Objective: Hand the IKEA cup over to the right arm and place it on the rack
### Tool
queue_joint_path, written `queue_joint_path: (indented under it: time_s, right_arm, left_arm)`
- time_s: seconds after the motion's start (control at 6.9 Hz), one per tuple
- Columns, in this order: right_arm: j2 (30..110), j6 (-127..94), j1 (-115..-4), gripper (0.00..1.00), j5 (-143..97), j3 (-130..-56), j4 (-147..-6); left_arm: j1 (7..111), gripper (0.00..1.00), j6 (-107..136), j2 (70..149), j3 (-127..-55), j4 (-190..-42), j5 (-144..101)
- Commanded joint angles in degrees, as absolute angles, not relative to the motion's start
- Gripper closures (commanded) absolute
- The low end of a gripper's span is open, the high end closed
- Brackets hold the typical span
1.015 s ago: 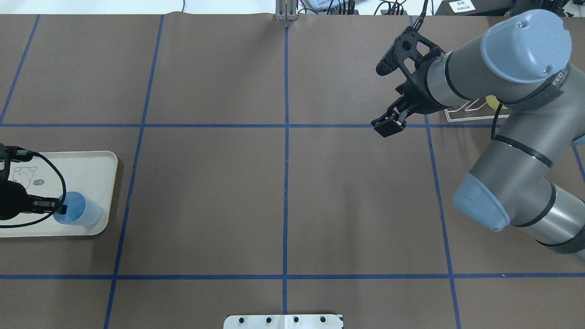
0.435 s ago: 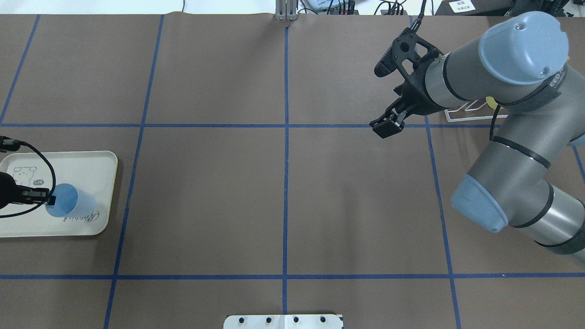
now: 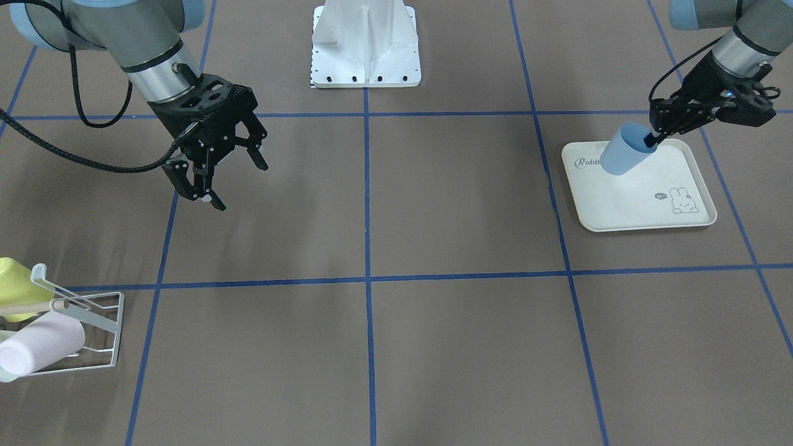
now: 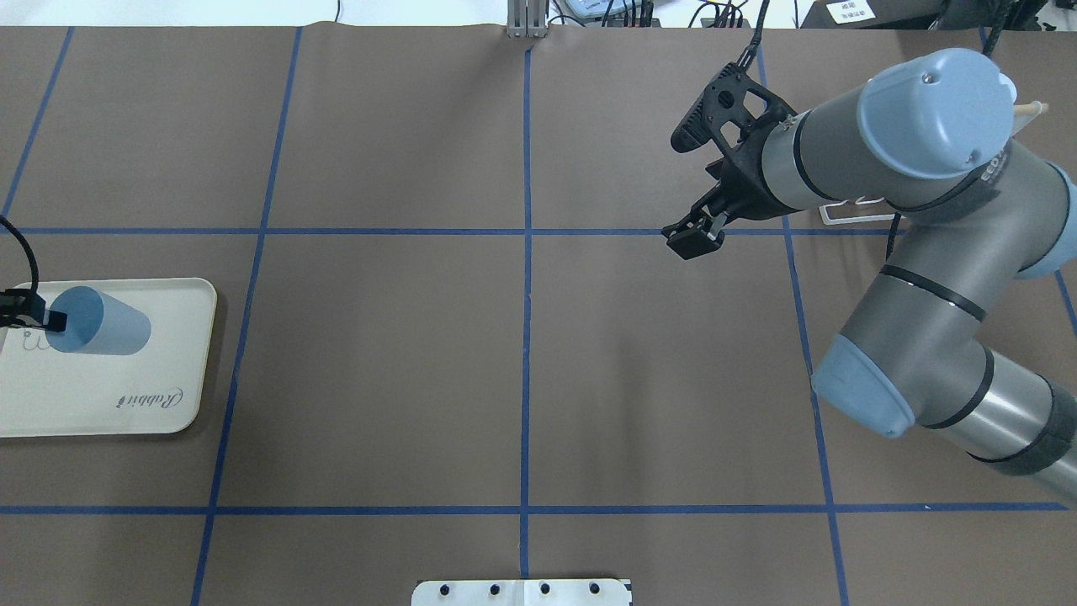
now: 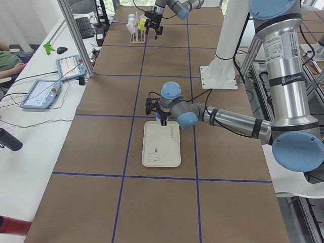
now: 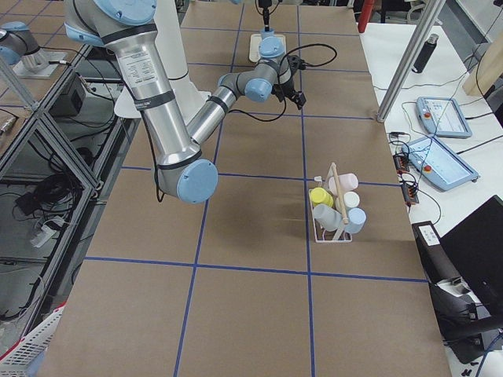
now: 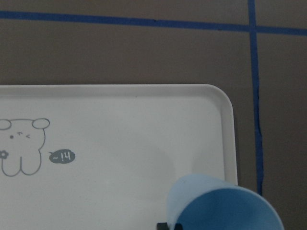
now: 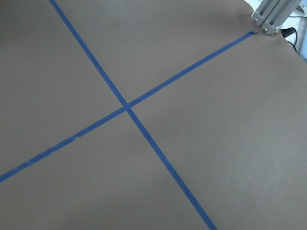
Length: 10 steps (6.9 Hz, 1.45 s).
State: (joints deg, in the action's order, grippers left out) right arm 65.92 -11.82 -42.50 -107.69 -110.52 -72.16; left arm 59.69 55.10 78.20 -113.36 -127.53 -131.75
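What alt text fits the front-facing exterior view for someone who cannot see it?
At right, the left pincer grips a tilted blue cup by its rim over a cream tray. At upper left the right pincer hangs open above the table; a white wire rack with cups sits at lower left.

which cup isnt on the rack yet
The blue cup, tilted over the cream tray with the left claw pinching its rim. The yellow cup and pink cup lie in the white wire rack.
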Motion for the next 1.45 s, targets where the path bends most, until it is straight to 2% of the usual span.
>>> queue_joint_path:
  time_s: [0.0, 0.43, 0.72, 1.16, 1.3]
  right_arm:
    - [65.9, -14.0, -40.2, 0.01, -104.8, -105.4, -57.5]
    - [65.7, -14.1, -35.4, 0.01, -99.3, -104.6, -47.7]
    - [62.9, -14.1, -31.0, 0.01, -94.2, -101.1, -39.4]
    - [59.0, -14.1, -24.2, 0.01, -84.8, -100.8, -37.6]
    - [58.6, -14.0, -22.8, 0.01, -83.2, -100.8, -37.5]
  left_arm:
    - [62.9, 1.0, 61.9, 85.1, -114.1, -126.5, -140.3]
    - [62.8, 1.0, 85.3, 98.0, -114.9, -127.6, -143.1]
    - [62.3, 1.0, 94.8, 102.3, -114.7, -131.5, -143.0]
    - [56.0, 1.0, 105.3, 109.7, -113.5, -133.1, -141.7]
    - [54.5, 1.0, 105.3, 110.0, -113.1, -133.1, -139.7]
